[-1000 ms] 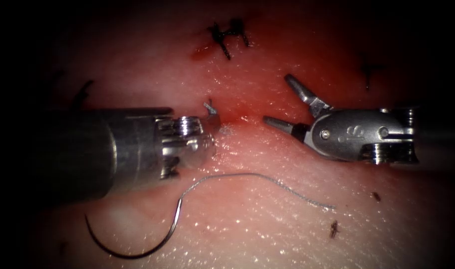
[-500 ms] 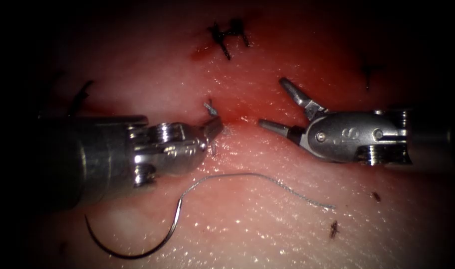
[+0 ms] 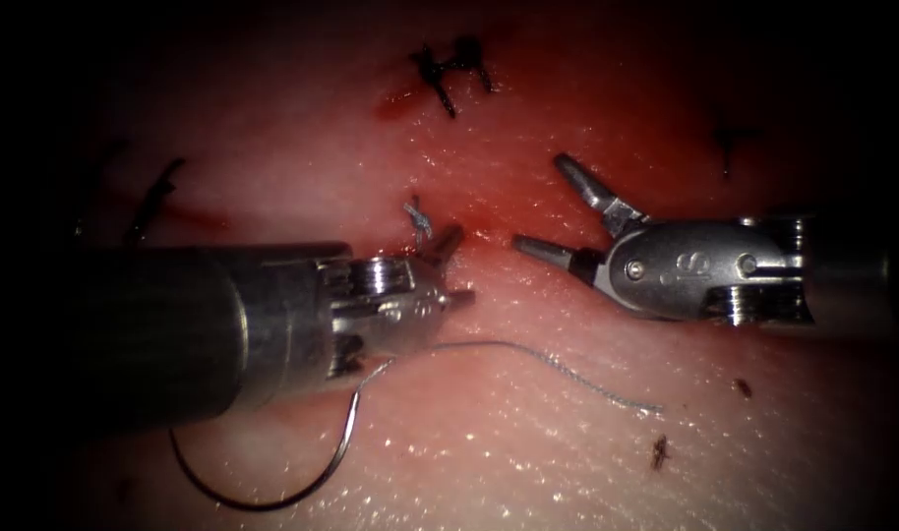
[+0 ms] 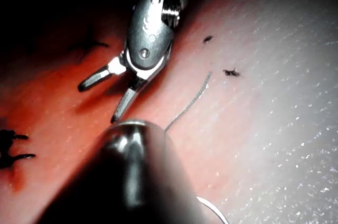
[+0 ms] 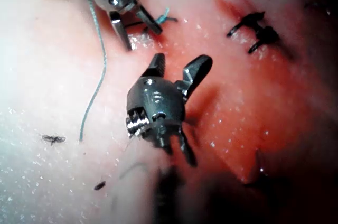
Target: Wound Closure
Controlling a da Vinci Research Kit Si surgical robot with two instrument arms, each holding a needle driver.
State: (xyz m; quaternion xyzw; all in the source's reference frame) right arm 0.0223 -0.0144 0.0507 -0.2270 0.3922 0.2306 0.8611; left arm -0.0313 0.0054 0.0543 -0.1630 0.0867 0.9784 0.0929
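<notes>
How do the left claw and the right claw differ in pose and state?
The left claw points right from a thick dark shaft, its jaws parted narrowly beside the short thread stub. The right claw points left, its jaws spread much wider, away from the stub. Both are open, holding nothing; the needle lies loose on the tissue.

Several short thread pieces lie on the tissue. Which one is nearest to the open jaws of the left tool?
The small pale blue-grey thread stub, which stands up from the tissue beside the left tool. The dark knotted stitch and the tiny dark scraps lie much farther off.
</notes>
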